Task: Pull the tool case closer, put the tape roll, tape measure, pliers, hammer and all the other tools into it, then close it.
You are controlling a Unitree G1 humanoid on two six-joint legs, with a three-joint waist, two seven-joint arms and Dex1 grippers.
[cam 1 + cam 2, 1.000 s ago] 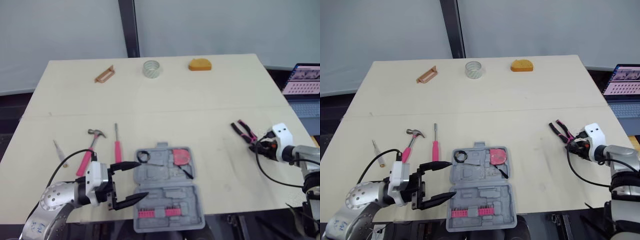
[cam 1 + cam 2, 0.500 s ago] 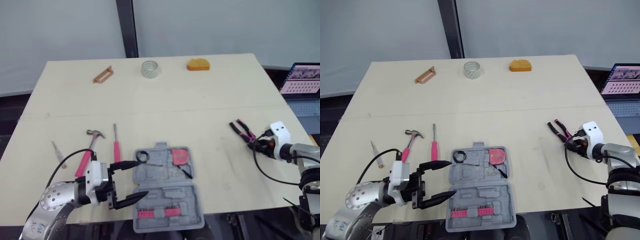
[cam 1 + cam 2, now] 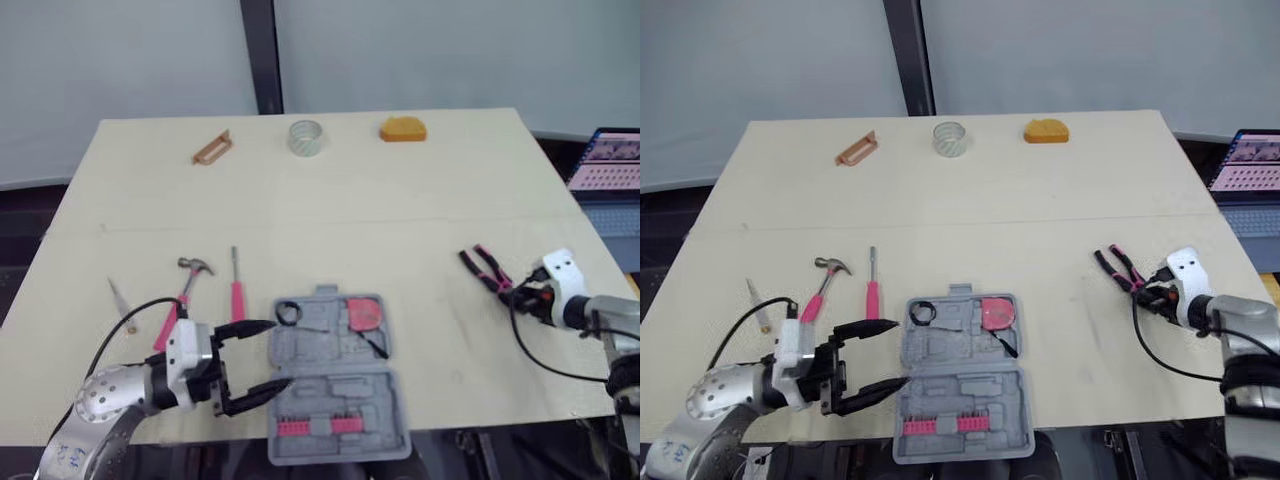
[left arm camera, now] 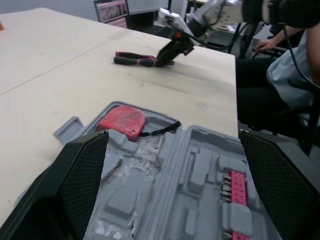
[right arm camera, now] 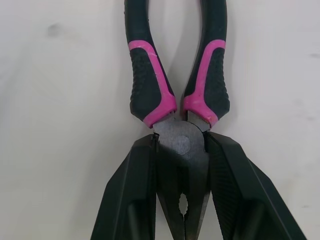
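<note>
Pale wooden tabletop (image 3: pixel 400 210) before a grey wall (image 3: pixel 450 50) with a dark post (image 3: pixel 262 55); a laptop (image 3: pixel 610 165) sits off its right edge. The open tool case (image 3: pixel 340 385) lies at the near edge, left hand (image 3: pixel 275 354) spread wide at its side. Right hand (image 3: pixel 512 290) grips the pliers (image 5: pixel 179 144) lying flat

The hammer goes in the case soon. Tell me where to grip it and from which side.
Take the hammer by its pink handle, mid-length, from straight above, closing across the shaft. It lies flat on the table, handle slim and straight, head at the far end, with bare wood on both sides.
</note>
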